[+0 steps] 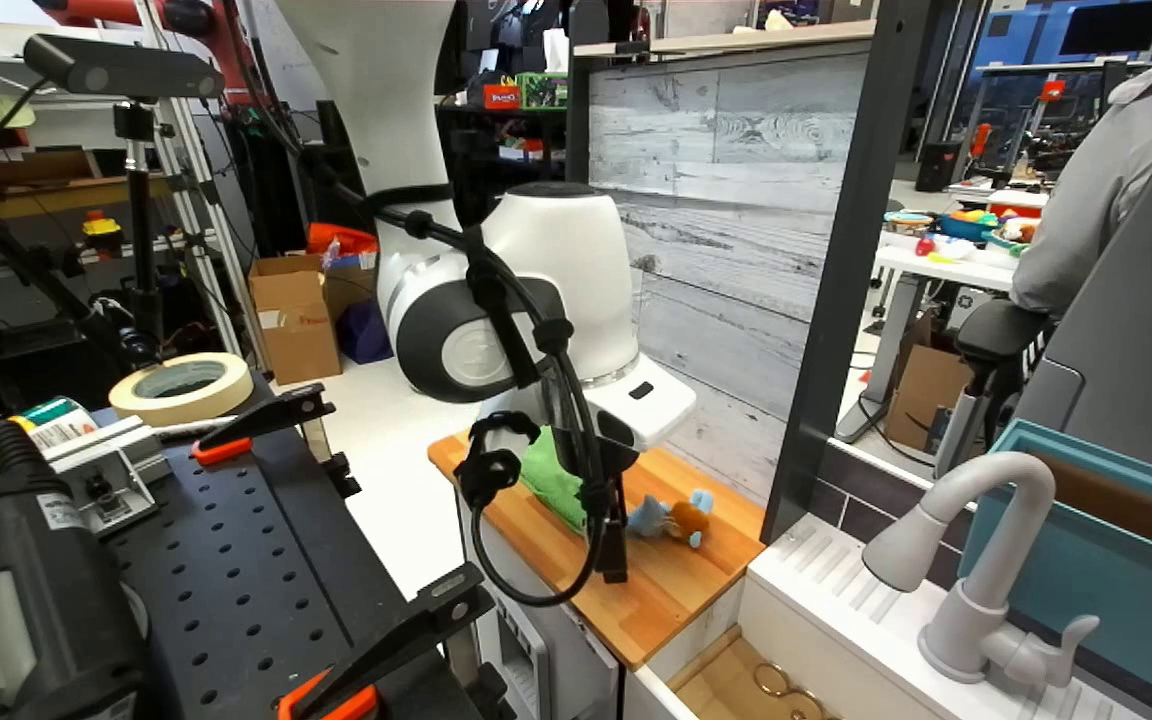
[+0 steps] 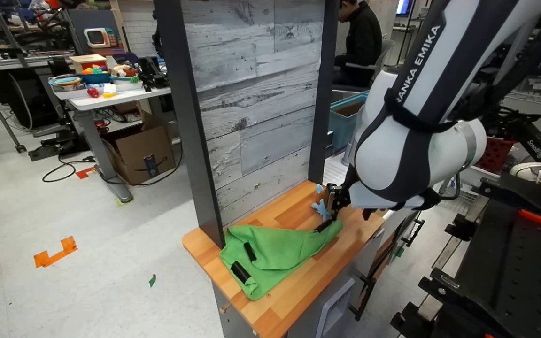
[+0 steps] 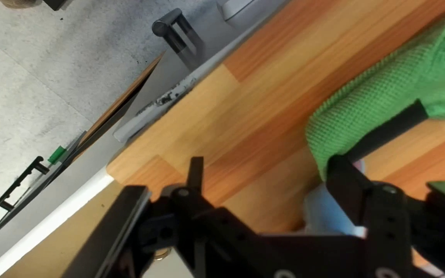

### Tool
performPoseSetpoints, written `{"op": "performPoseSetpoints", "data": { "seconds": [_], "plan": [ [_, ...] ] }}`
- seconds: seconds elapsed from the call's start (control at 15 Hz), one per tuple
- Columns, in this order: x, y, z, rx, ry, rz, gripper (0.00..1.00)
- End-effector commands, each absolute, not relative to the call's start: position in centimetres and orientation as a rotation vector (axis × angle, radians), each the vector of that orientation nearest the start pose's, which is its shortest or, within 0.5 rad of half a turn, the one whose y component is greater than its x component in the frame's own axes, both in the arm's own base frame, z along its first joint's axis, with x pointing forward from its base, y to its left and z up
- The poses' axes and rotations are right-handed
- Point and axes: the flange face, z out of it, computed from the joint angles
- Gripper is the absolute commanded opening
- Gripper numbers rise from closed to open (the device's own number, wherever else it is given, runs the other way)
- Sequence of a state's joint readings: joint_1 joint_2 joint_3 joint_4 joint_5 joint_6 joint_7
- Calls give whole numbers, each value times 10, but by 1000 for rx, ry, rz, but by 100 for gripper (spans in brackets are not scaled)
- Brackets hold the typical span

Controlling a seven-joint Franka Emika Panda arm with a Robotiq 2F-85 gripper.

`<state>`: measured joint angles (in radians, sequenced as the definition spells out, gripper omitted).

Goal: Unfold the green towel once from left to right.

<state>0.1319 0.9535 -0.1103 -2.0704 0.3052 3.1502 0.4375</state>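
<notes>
The green towel (image 2: 275, 249) lies wrinkled and partly bunched on the wooden countertop (image 2: 280, 314) in an exterior view, narrowing to a bunched end near the gripper. Black strips (image 2: 240, 271) show on it. In an exterior view, my arm hides much of the towel (image 1: 551, 480). In the wrist view my gripper (image 3: 267, 158) is open, its fingers wide apart with nothing gripped. The towel's end (image 3: 384, 92) and a black strip (image 3: 388, 131) lie at the right fingertip. I cannot tell whether that finger touches the cloth.
A blue and orange plush toy (image 1: 678, 517) lies on the countertop beside the gripper, partly hidden behind the right finger in the wrist view (image 3: 326, 212). A grey wood-pattern panel (image 2: 261, 103) stands along the back edge. An open drawer (image 1: 736, 680) and a faucet (image 1: 986, 560) adjoin the countertop.
</notes>
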Motion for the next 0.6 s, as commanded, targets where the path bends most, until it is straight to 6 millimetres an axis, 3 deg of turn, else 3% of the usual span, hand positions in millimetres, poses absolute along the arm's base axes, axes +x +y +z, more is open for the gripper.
{"op": "performPoseSetpoints", "data": {
  "seconds": [0.0, 0.33, 0.4, 0.47, 0.53],
  "plan": [
    [523, -12, 36, -2966, 986, -326, 100],
    [505, 9, 96, -2927, 846, -489, 100],
    [502, 15, 100, -2937, 803, -490, 100],
    [516, 10, 80, -2938, 877, -462, 100],
    [512, 15, 87, -2938, 852, -464, 100]
  ]
}}
